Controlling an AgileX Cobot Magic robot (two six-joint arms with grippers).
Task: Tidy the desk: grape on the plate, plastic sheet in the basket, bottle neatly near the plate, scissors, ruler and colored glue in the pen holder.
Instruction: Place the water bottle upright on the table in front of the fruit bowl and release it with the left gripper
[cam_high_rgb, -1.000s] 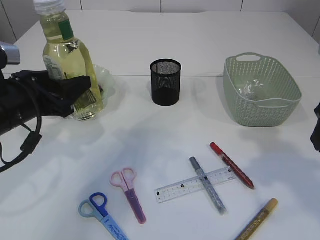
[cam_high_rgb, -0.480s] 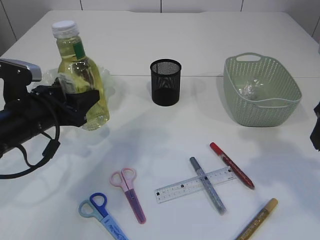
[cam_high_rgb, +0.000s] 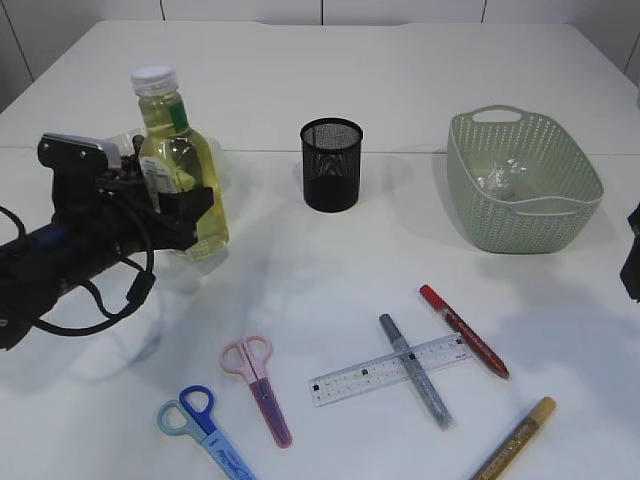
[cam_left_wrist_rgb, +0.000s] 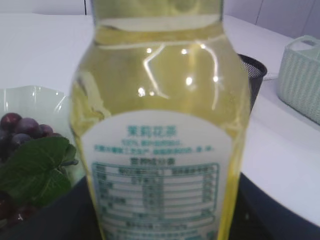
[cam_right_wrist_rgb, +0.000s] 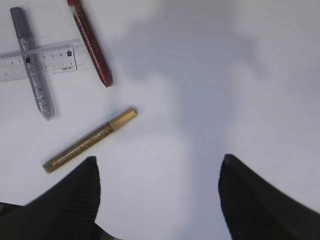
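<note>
Exterior view shows the left gripper (cam_high_rgb: 185, 215) grasping the bottle (cam_high_rgb: 180, 165) just beside the plate (cam_left_wrist_rgb: 30, 100), where grapes (cam_left_wrist_rgb: 20, 127) lie; crumpled plastic (cam_high_rgb: 500, 180) sits in the basket (cam_high_rgb: 560, 215). Scissors (cam_high_rgb: 258, 385), ruler (cam_high_rgb: 385, 370) and glue pens (cam_high_rgb: 462, 330) lie on the near desk, outside the pen holder (cam_high_rgb: 331, 165); the right gripper (cam_right_wrist_rgb: 157, 185) fingers stand released, empty.

One bottle (cam_high_rgb: 180, 170), one pen holder (cam_high_rgb: 331, 165), one basket (cam_high_rgb: 523, 185), one plate (cam_left_wrist_rgb: 30, 100). Two scissors (cam_high_rgb: 258, 385), one ruler (cam_high_rgb: 375, 372), three glue pens (cam_high_rgb: 463, 330).

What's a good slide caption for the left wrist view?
Left gripper holding the bottle of yellow liquid beside the plate of grapes.
</note>
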